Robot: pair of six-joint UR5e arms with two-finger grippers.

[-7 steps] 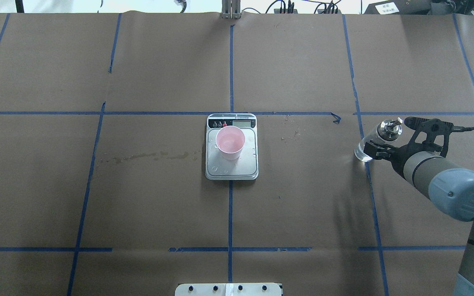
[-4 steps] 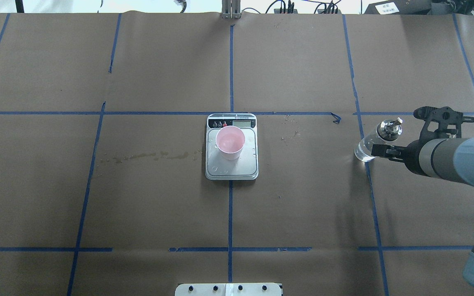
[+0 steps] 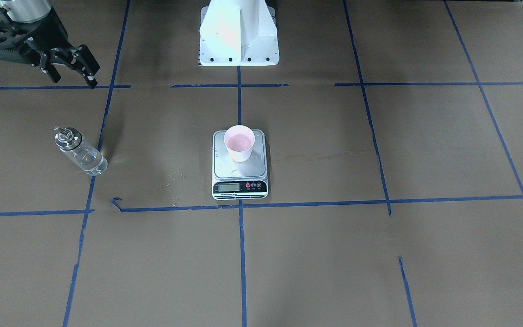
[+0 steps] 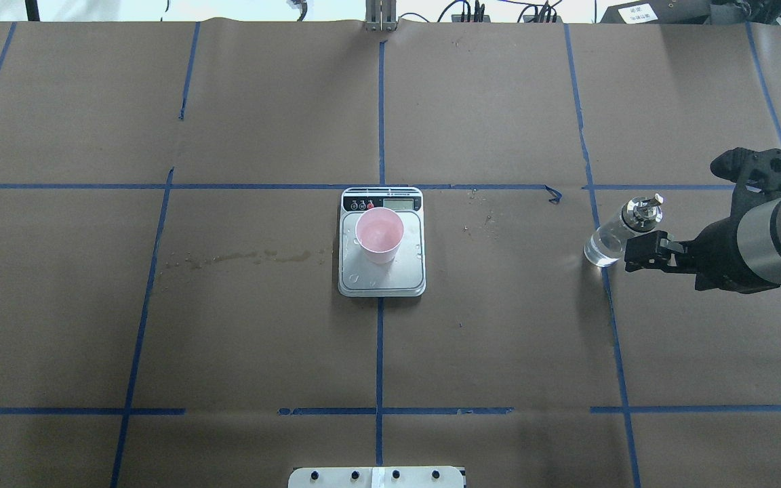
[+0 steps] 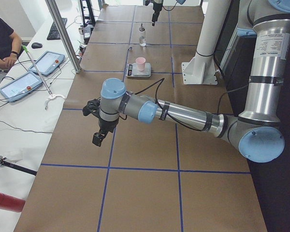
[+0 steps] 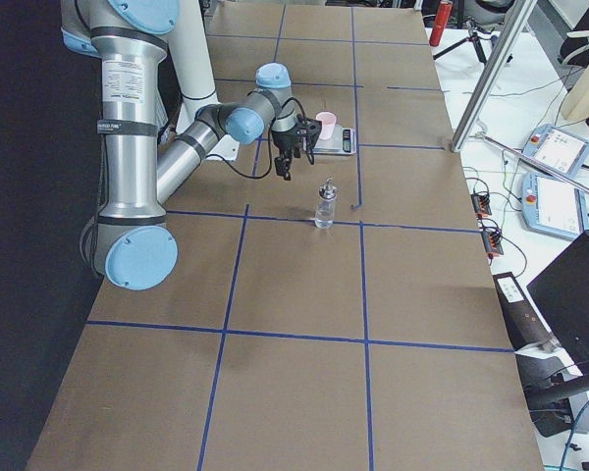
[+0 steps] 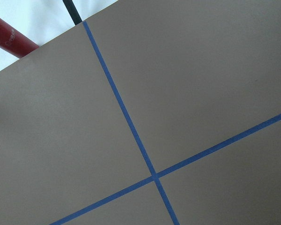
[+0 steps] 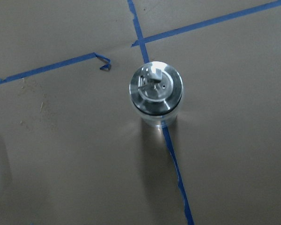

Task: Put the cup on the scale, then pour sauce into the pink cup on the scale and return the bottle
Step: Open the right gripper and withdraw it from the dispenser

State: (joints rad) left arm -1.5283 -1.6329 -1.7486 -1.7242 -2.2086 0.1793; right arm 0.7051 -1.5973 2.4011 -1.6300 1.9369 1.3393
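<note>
Bottle (image 4: 609,238) stands upright at the overhead frame's right, cup (image 4: 379,235) on the scale (image 4: 382,279) mid-frame. My right fingers (image 3: 84,61) gape empty beside it; my left fingers (image 5: 96,139), far off, are empty too, but whether they are open I cannot tell. Return looks done: next, lift clear without clipping it.

Clear glass bottle (image 3: 85,157), shiny metal collar (image 3: 67,139), matt brown paper table cover (image 3: 379,272)

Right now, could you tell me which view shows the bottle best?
The right wrist-mounted view: the bottle sits close, seen from above, collar and spout sharp. Front-facing and overhead show it whole, smaller; the side views show it tiny; the left wrist misses it.
</note>
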